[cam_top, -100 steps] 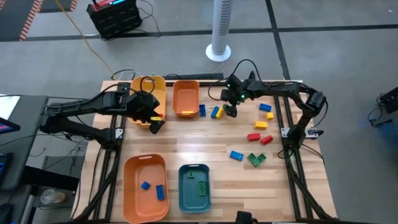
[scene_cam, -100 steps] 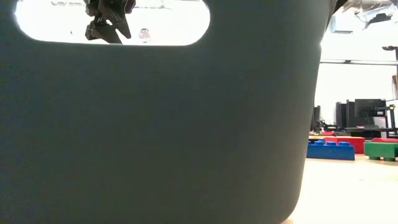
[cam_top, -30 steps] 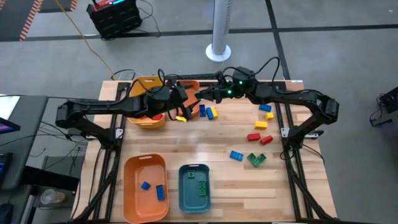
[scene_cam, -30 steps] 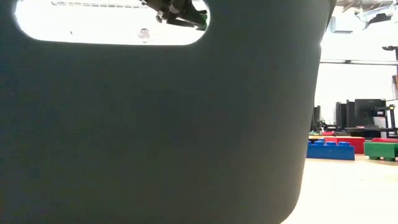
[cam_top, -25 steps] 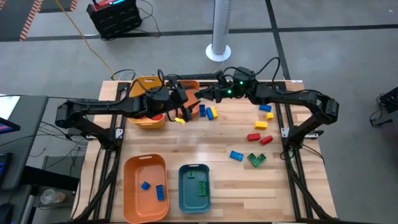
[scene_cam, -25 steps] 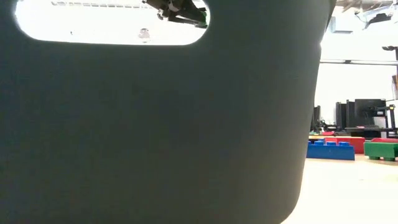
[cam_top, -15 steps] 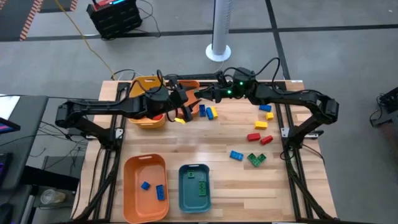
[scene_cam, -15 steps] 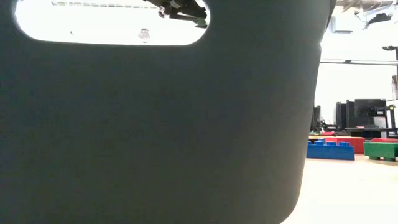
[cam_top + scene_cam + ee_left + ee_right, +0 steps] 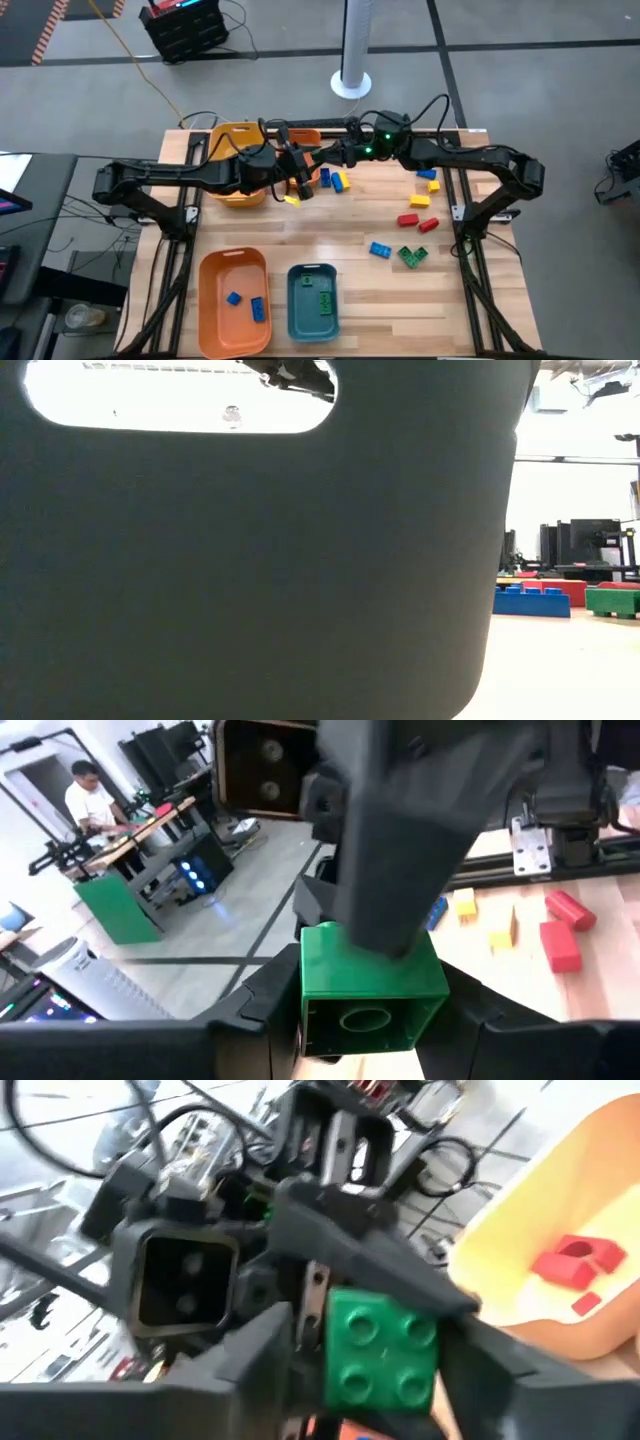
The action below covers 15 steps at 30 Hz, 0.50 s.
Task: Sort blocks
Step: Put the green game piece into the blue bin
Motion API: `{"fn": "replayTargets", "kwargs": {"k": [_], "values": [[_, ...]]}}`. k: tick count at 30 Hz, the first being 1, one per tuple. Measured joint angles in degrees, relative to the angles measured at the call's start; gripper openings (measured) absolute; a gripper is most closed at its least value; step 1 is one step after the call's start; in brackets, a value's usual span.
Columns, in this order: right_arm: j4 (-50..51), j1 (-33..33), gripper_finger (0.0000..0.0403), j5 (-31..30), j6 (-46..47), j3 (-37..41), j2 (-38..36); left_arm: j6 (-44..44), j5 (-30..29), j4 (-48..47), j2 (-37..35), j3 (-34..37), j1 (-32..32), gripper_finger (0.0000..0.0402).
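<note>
My two grippers meet above the far middle of the table [image 9: 300, 230], just beside the orange bin [image 9: 298, 158]. A green block [image 9: 370, 990] sits between them. My left gripper [image 9: 372, 1010] has its fingers [image 9: 260, 1005] pinching the block on both sides. My right gripper [image 9: 375, 1350] has its fingers [image 9: 245, 1350] spread a little to either side of the same block. The other blocks [image 9: 410, 215] lie scattered on the table's right half.

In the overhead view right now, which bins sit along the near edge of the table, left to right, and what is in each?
Orange bin holding two blue blocks → teal bin holding green blocks.
</note>
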State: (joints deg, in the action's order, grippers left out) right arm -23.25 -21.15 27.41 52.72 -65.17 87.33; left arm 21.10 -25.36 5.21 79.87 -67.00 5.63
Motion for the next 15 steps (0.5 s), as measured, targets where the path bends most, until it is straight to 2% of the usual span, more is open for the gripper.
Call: {"fn": "replayTargets", "kwargs": {"k": [3, 6, 9, 12, 15], "values": [[0.5, -2.4, 0.0298, 4.2, 0.5, 0.0, -0.9, -3.0, 0.6, -3.1, -1.8, 0.0, 0.0, 0.0139], [2.5, -5.6, 0.0322, 7.9, 0.2, 0.0, -3.2, -6.0, 3.1, -8.3, -4.5, 0.0, -0.5, 0.0139], [11.3, -9.0, 0.0328, 8.8, -5.3, -0.1, -6.7, -9.2, 7.5, -12.9, -7.1, 0.0, -1.4, 0.0139], [22.6, -13.3, 0.0325, 8.0, -13.0, -0.1, -9.9, -15.5, 14.9, -15.8, -8.7, 0.0, -2.3, 0.0139], [30.3, -17.6, 0.0321, 6.8, -17.4, -0.1, -12.4, -23.5, 17.5, -18.3, -8.8, 0.0, -4.9, 0.0139]]}}
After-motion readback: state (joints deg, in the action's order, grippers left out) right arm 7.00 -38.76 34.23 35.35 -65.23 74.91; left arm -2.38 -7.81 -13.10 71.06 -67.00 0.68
